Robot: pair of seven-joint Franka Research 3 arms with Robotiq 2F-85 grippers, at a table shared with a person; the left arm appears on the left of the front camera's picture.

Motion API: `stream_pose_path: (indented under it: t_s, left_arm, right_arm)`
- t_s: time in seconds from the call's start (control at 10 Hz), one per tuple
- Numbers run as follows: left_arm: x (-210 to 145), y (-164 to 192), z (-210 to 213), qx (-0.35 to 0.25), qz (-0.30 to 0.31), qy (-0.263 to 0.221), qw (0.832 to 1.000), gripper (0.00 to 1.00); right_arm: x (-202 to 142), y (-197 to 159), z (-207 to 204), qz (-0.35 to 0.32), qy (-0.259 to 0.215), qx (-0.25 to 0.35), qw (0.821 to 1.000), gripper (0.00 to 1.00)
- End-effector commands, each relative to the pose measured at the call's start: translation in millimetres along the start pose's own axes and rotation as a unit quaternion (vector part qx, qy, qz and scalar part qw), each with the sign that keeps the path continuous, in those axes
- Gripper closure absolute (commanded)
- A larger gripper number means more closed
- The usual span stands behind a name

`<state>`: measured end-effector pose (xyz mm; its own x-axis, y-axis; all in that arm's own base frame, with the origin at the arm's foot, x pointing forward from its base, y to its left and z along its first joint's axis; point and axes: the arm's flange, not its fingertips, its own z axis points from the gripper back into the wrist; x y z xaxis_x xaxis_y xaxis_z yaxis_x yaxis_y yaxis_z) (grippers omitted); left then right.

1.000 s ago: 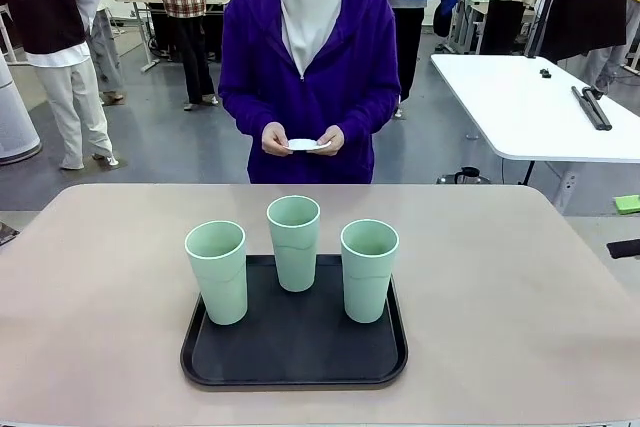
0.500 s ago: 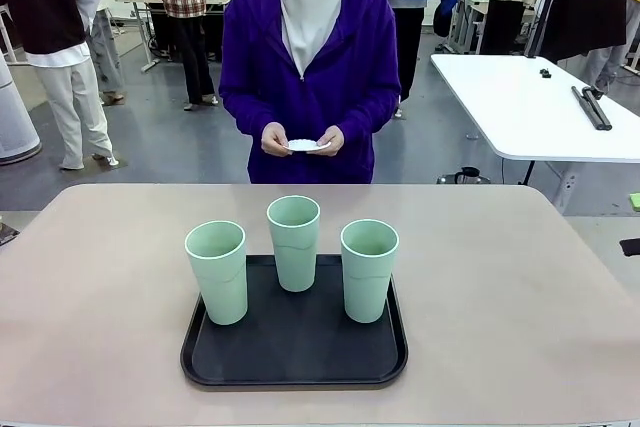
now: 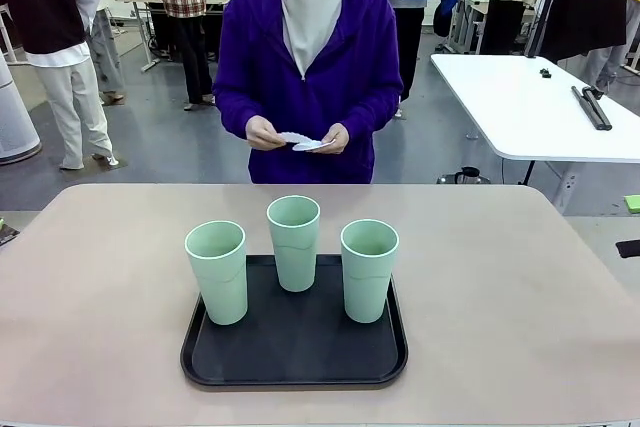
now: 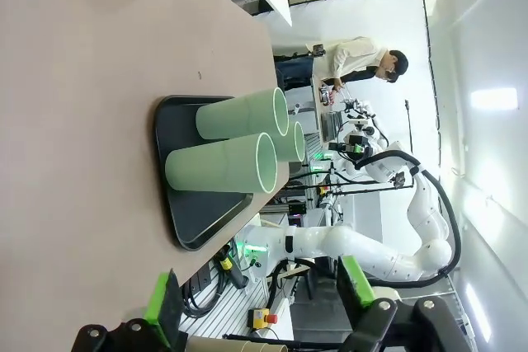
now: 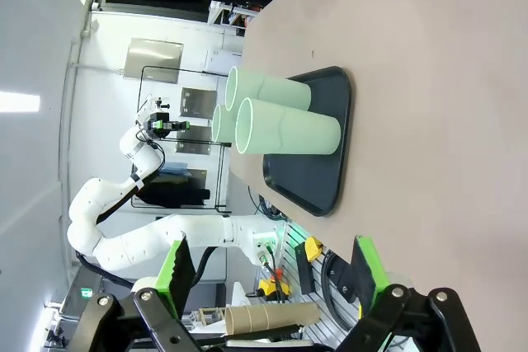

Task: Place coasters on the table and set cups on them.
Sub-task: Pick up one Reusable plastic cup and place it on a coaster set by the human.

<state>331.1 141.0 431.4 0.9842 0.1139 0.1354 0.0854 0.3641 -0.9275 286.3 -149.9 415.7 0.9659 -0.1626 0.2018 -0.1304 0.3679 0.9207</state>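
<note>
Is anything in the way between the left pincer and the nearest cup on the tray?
Nothing visible does: bare table lies between the open left pincer and the nearest cup, which stands on the black tray.

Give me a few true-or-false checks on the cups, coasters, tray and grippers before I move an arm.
1. The three cups stand upright on the black tray. True.
2. A coaster lies on the table. False: the person's hands hold the coasters beyond the far edge.
3. The left gripper and the right gripper are both open and empty. True.
4. The tray sits against the table's far edge. False: it sits near the robot's side, about mid-width.
</note>
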Motion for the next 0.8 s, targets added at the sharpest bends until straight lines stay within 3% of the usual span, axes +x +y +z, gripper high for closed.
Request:
stream_pose_path:
  t_s: [0.0, 0.7]
  left_arm:
    - [0.9, -0.8, 4.0, -0.005, -0.007, 0.001, 1.0, 0.0]
    - [0.9, -0.8, 4.0, -0.005, -0.007, 0.001, 1.0, 0.0]
  right_arm:
    - [1.7, -1.0, -0.3, -0.001, -0.003, 0.001, 1.0, 0.0]
    - [1.7, -1.0, -0.3, -0.001, -0.003, 0.001, 1.0, 0.0]
